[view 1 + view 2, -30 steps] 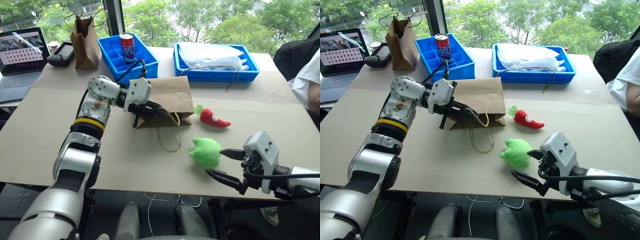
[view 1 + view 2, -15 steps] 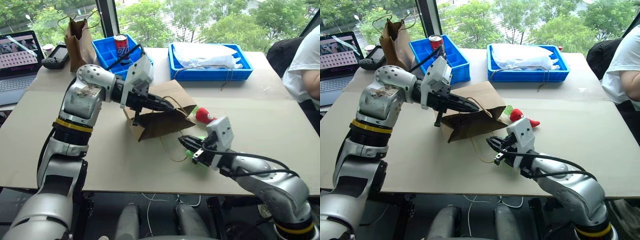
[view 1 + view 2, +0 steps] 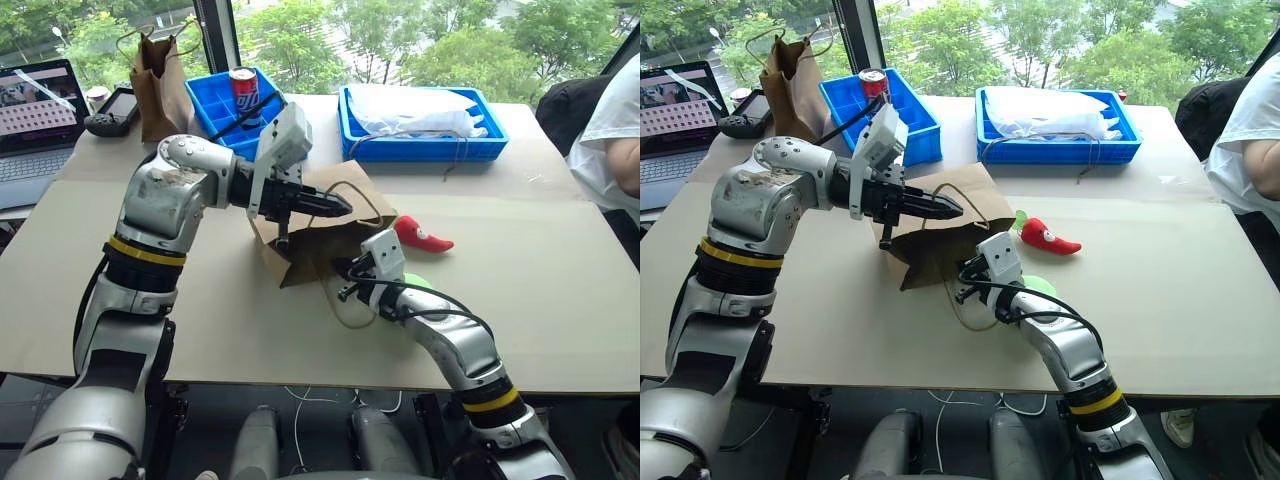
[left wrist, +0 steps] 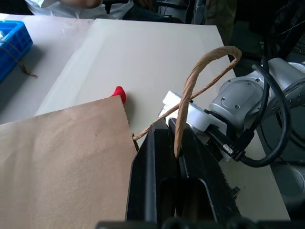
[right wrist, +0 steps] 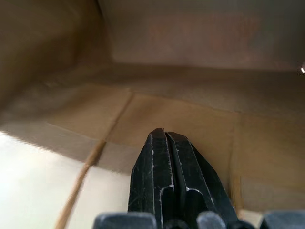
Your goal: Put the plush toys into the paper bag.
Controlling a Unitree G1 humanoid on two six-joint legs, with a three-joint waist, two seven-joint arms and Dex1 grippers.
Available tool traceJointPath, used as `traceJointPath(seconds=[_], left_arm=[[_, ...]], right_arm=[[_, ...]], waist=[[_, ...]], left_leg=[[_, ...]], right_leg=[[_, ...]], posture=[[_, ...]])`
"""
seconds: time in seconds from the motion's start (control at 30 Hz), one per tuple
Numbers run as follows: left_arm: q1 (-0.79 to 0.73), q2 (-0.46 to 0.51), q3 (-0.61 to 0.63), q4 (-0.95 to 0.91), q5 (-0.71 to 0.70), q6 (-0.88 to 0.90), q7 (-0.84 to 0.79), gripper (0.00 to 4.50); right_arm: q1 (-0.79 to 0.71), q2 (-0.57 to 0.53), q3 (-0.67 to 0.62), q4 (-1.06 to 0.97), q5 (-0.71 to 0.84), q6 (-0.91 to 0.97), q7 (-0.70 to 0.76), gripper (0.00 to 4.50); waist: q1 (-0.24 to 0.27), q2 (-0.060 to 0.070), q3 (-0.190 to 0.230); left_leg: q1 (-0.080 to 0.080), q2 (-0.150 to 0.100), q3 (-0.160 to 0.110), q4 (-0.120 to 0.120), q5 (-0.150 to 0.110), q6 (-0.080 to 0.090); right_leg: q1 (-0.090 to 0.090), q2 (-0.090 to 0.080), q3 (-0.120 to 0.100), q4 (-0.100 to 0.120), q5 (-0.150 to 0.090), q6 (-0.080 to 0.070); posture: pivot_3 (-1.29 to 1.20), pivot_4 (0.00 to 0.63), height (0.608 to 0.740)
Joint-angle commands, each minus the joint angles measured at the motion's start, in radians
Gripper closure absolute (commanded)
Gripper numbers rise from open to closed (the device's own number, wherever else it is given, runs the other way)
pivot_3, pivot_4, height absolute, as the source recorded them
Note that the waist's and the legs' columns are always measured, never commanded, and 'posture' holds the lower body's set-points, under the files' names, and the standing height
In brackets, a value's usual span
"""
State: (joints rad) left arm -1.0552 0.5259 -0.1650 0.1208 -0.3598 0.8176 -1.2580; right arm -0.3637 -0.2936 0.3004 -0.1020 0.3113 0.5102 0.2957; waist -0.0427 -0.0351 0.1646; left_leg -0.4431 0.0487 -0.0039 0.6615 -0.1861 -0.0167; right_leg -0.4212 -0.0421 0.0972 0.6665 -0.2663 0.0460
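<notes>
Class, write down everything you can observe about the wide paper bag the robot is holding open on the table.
The paper bag is light-brown kraft paper, creased, with thin tan twine loop handles. It lies tipped on the table, its mouth lifted open toward the robot. The left gripper has its jaws shut on the upper handle, holding that edge up. The other handle trails on the table. The right gripper, jaws shut, reaches into the mouth. The red chili toy lies just beside it.
</notes>
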Motion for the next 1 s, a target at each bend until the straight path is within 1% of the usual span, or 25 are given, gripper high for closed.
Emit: traceJointPath(seconds=[0.03,0.13,0.2,0.43,0.57,0.67,0.77,0.87,1.0], left_arm=[[-0.079,-0.009,0.097,0.048,-0.035,0.111,0.12,4.5],[-0.113,-0.023,0.177,0.097,-0.063,0.18,0.206,4.5],[-0.12,-0.026,0.206,0.095,-0.089,0.218,0.233,4.5],[-0.067,-0.027,0.21,0.027,-0.138,0.26,0.283,4.5],[-0.041,-0.041,0.212,-0.006,-0.172,0.282,0.308,4.5],[-0.034,-0.01,0.182,-0.007,-0.166,0.255,0.29,4.5],[-0.046,0.001,0.168,0.029,-0.153,0.227,0.281,4.5],[-0.053,-0.017,0.167,0.045,-0.159,0.216,0.293,4.5],[-0.043,-0.039,0.163,0.026,-0.175,0.224,0.302,4.5]], right_arm=[[-0.008,0.017,0.013,0.068,-0.064,-0.042,0.028,4.44],[-0.008,0.018,0.026,0.12,-0.109,-0.059,0.056,4.44],[-0.008,0.019,0.025,0.132,-0.128,-0.064,0.071,4.44],[-0.004,0.027,0.003,0.11,-0.152,-0.075,0.107,4.44],[-0.004,0.0,-0.066,-0.065,-0.075,-0.058,0.174,4.44],[-0.013,-0.077,-0.099,-0.194,-0.037,0.03,0.232,4.44],[-0.023,-0.191,-0.164,-0.348,0.062,0.193,0.303,3.67],[-0.035,-0.302,-0.255,-0.455,0.152,0.324,0.342,2.65],[-0.019,-0.439,-0.384,-0.525,0.226,0.449,0.365,1.27]], waist=[[0.0,0.0,0.0],[0.0,0.0,0.0],[-0.001,0.0,0.0],[-0.001,0.0,0.0],[0.001,0.0,0.0],[0.001,0.0,0.0],[0.001,0.001,0.0],[0.003,0.0,0.0],[0.004,0.001,0.001]], left_leg=[[0.0,0.0,0.0,0.0,0.0,0.0],[0.001,0.0,0.0,0.0,0.0,0.0],[0.001,0.0,0.0,0.0,0.0,0.0],[0.002,0.0,0.0,0.0,0.0,-0.001],[0.002,0.0,0.0,0.0,0.001,-0.001],[0.001,-0.001,0.0,0.0,0.001,-0.001],[0.001,-0.001,0.0,0.0,0.001,-0.001],[0.001,-0.001,0.0,0.0,0.001,-0.001],[0.001,-0.001,0.0,0.0,0.001,-0.001]], right_leg=[[0.0,0.0,0.0,0.0,0.0,0.0],[0.001,0.0,0.0,0.0,0.0,0.0],[0.001,0.0,0.0,0.0,0.0,0.0],[0.002,0.0,0.0,0.002,0.0,0.0],[0.001,0.0,0.0,0.003,0.0,0.0],[0.0,-0.001,0.0,0.003,0.0,0.0],[0.0,-0.001,0.0,0.004,0.0,0.0],[0.0,-0.001,0.0,0.004,0.0,0.0],[0.0,-0.001,0.0,0.003,0.0,0.0]], posture=[[0.0,0.15,0.715],[0.0,0.15,0.715],[0.0,0.15,0.715],[0.0,0.15,0.715],[0.0,0.15,0.715],[0.0,0.15,0.715],[0.0,0.15,0.715],[0.0,0.15,0.715],[0.0,0.15,0.715]])
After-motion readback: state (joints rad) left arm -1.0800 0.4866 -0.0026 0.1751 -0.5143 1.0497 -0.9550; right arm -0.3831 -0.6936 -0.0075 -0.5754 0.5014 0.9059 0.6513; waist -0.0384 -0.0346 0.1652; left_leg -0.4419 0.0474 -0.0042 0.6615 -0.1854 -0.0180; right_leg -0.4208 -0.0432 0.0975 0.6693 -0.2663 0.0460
